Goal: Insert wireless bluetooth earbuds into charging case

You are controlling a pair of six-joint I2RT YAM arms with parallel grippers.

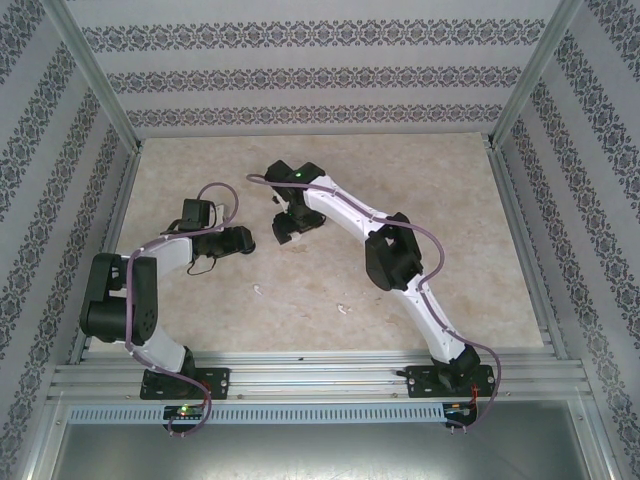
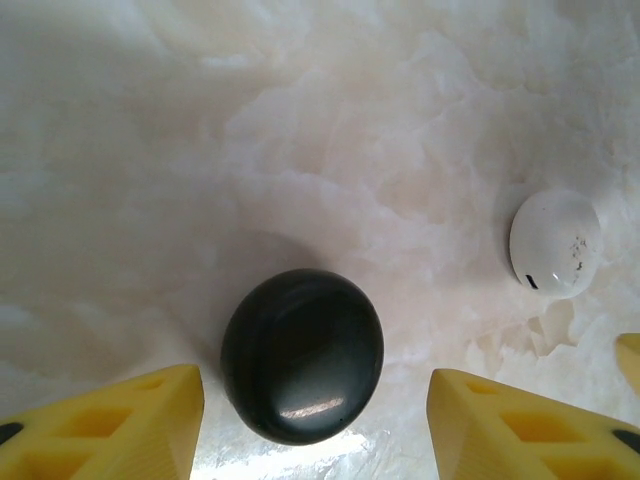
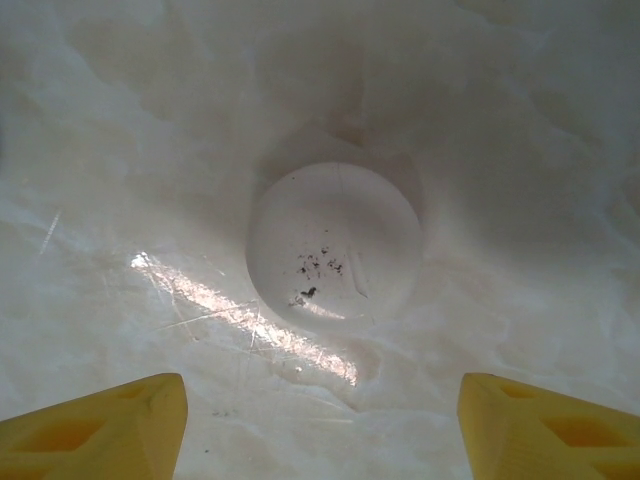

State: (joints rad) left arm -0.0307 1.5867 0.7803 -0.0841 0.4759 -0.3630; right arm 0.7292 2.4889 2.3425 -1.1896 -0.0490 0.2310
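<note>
A closed black round charging case point(image 2: 302, 355) lies on the marbled table between the yellow fingers of my left gripper point(image 2: 315, 420). The jaws stand open with a gap to the case on both sides. A closed white round charging case point(image 3: 335, 245), marked with dark specks, lies just ahead of my right gripper point(image 3: 325, 420), which is open and holds nothing. The same white case point(image 2: 555, 243) sits to the right in the left wrist view. From above, the left gripper point(image 1: 250, 240) and right gripper point(image 1: 290, 228) are near each other, left of the table's middle. Two tiny white bits point(image 1: 258, 290) point(image 1: 343, 308), seemingly white earbuds, lie nearer the arms.
A yellow finger tip point(image 2: 630, 355) of the other gripper pokes in at the right edge of the left wrist view. Patterned walls and metal rails point(image 1: 300, 372) enclose the table point(image 1: 450, 190).
</note>
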